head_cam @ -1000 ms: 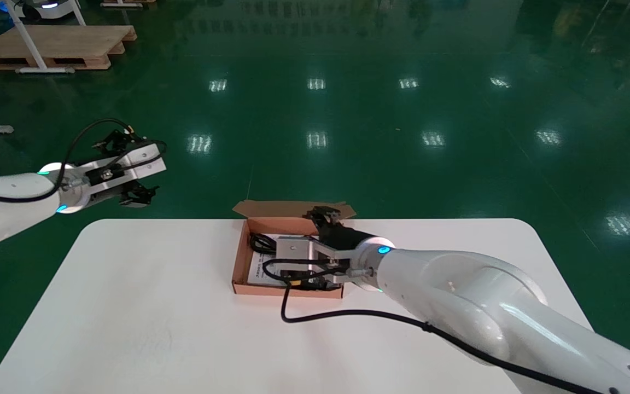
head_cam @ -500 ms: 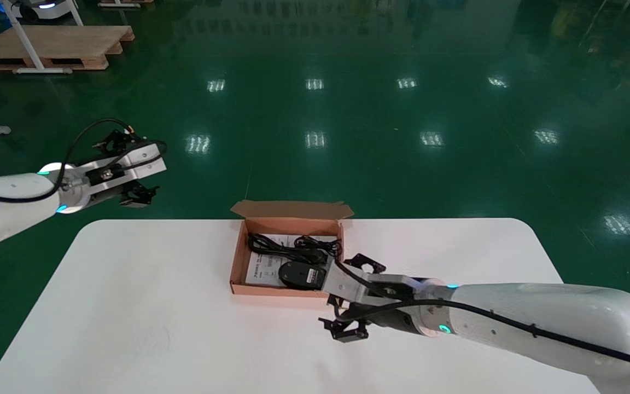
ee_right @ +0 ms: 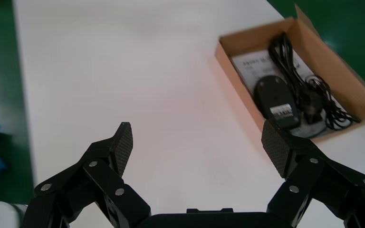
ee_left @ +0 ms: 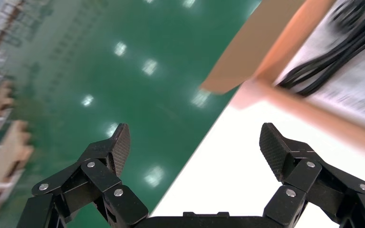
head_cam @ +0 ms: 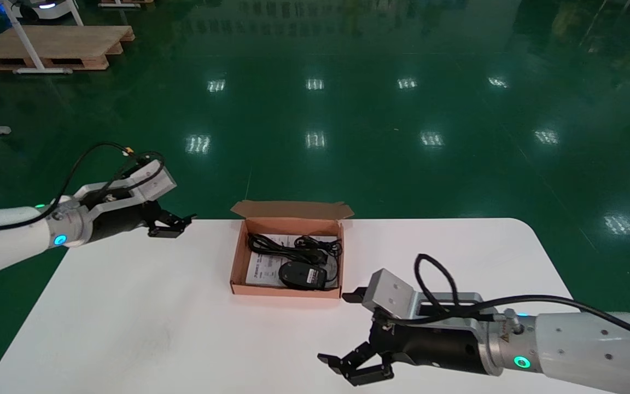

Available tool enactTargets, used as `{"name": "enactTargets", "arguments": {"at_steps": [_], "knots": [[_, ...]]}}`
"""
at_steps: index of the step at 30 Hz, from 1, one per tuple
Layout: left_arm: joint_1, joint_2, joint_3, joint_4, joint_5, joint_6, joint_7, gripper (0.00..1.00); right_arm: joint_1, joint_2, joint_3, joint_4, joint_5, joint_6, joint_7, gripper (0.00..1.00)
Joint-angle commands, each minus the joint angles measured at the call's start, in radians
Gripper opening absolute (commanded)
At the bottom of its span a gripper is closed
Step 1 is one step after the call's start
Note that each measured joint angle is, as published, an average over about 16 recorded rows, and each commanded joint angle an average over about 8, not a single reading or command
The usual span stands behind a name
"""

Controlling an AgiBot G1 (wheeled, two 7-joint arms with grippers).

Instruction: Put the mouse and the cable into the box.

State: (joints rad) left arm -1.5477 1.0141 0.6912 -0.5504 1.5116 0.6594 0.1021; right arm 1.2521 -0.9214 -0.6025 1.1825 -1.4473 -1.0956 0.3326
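This is an industrial hall: a wide, glossy green floor (head_cam: 359, 115) carries rows of light reflections (head_cam: 316, 139) and a wooden pallet (head_cam: 47, 46).

Left gripper (head_cam: 171, 225) raised at left, fingers (ee_left: 121, 145) spread; right gripper (head_cam: 345, 332) raised at right, fingers (ee_right: 275, 147) spread.
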Motion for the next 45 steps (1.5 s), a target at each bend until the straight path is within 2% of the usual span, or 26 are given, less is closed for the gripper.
{"name": "enactTargets", "arguments": {"at_steps": [1, 20, 24, 45], "knots": [[0.021, -0.018, -0.018, -0.032, -0.034, 0.037, -0.013, 1.00, -0.014, 0.025, 0.026, 0.008, 0.058, -0.032, -0.012, 1.00], [0.219, -0.186, -0.190, -0.339, -0.361, 0.386, -0.134, 1.00, -0.150, 0.262, 0.273, 0.086, 0.606, -0.338, -0.123, 1.00], [0.262, -0.223, -0.227, -0.406, -0.432, 0.462, -0.160, 1.00, -0.171, 0.299, 0.311, 0.098, 0.690, -0.385, -0.140, 1.00], [0.476, -0.406, -0.415, -0.740, -0.787, 0.842, -0.291, 1.00, -0.178, 0.312, 0.322, 0.101, 0.722, -0.402, -0.146, 1.00]]}}
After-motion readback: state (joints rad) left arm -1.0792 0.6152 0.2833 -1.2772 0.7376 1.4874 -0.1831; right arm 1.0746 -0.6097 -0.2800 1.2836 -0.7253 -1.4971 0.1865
